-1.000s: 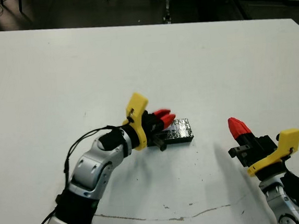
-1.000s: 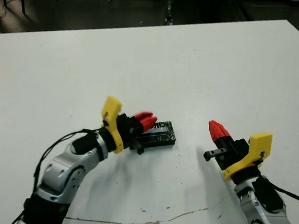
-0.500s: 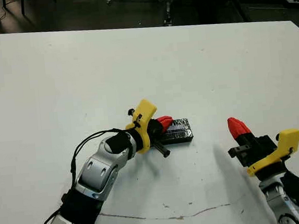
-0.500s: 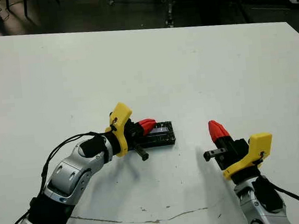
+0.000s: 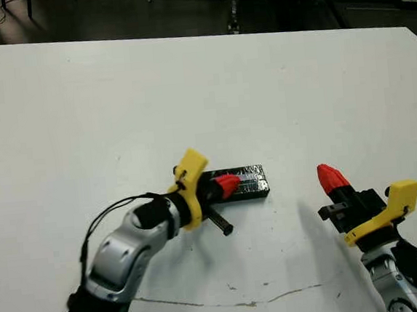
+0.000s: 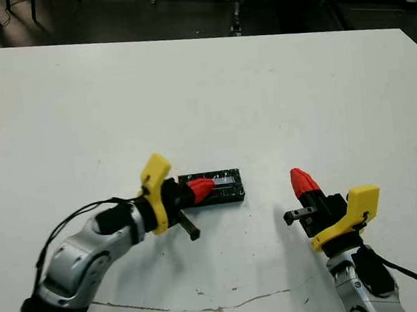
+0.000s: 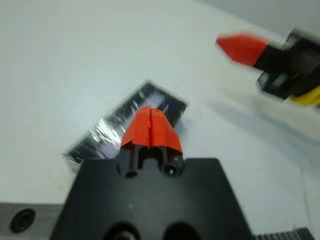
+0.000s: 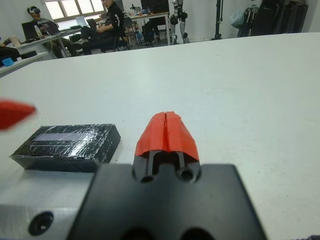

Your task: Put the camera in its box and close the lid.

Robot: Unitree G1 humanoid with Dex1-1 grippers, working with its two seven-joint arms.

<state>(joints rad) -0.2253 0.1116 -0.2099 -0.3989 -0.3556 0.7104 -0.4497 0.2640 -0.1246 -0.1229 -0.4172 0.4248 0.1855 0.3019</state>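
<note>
Our clenched left claw [image 5: 228, 185] is just above the lid [image 6: 222, 187]; we should press evenly, since seating looks uncertain. Right claw [image 5: 330, 177] clenched, empty.

Lid [image 8: 67, 141]: glossy black rectangle, pale silvery stripe along top, lying flat and level, closed, on table, near centre. Box and camera hidden beneath.

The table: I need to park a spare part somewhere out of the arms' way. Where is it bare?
The table is bare across its whole far half and down its left side. The gap between the closed box and the right gripper is also bare, but narrow. It is crowded at the box, where the left gripper, fingers shut, sits over it.
</note>
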